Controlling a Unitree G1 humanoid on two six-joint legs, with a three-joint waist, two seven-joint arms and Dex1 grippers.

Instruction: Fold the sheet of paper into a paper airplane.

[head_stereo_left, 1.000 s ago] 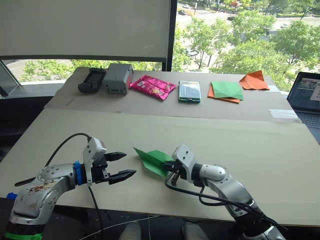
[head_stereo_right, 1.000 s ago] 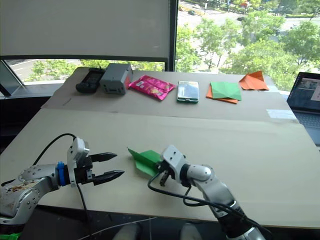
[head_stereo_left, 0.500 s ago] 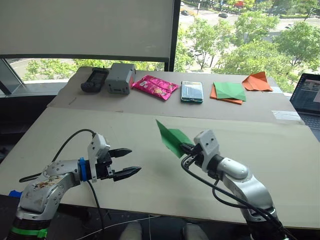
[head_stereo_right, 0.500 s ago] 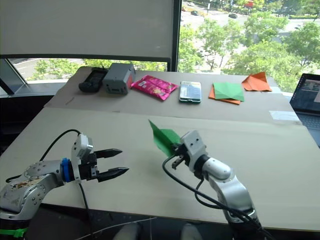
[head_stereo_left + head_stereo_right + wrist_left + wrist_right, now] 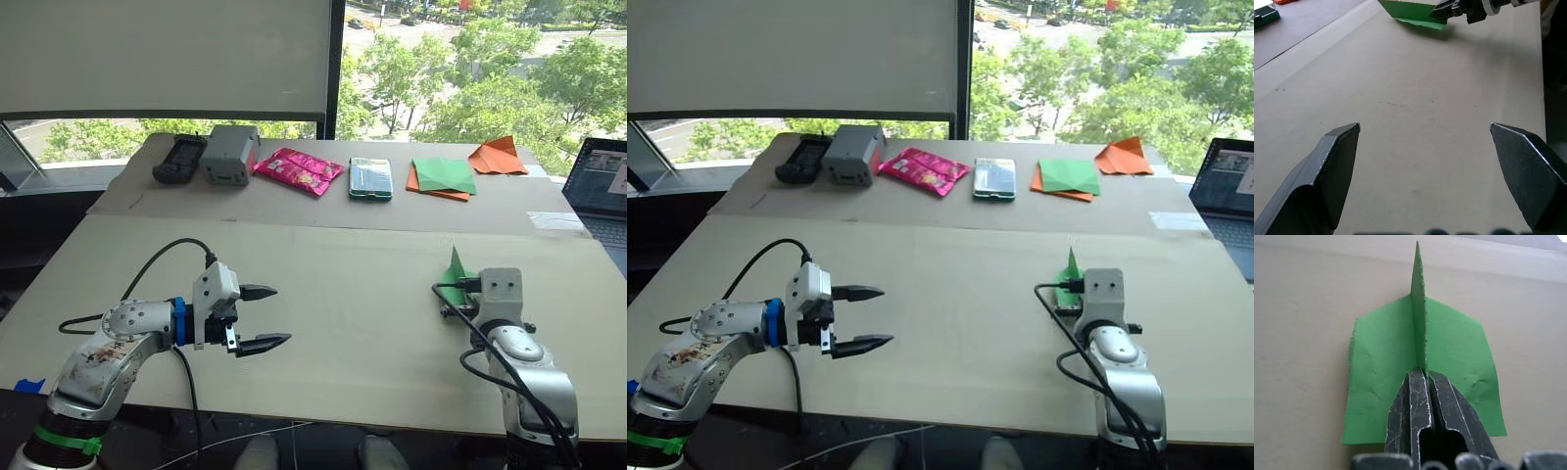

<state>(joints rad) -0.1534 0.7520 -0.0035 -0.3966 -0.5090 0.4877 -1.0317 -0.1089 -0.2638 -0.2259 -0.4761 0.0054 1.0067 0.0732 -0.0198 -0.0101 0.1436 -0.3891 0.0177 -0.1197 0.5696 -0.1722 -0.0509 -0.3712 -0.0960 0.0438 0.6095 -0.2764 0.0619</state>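
Green paper plane (image 5: 1420,382), thin, creased, rough-edged, its raised fin clamped between the right gripper's (image 5: 1422,374) scuffed black fingers; left gripper (image 5: 263,317) fingers spread apart.

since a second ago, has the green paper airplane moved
Yes. The paper airplane, pinched by the right gripper, went from near the left gripper toward the robot's right, now below the orange-and-green sheets.

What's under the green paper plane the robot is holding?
Under the paper airplane, pinched by the right gripper, lies bare beige table. The spot straight below the paper is covered, so whether it touches the table cannot be told.
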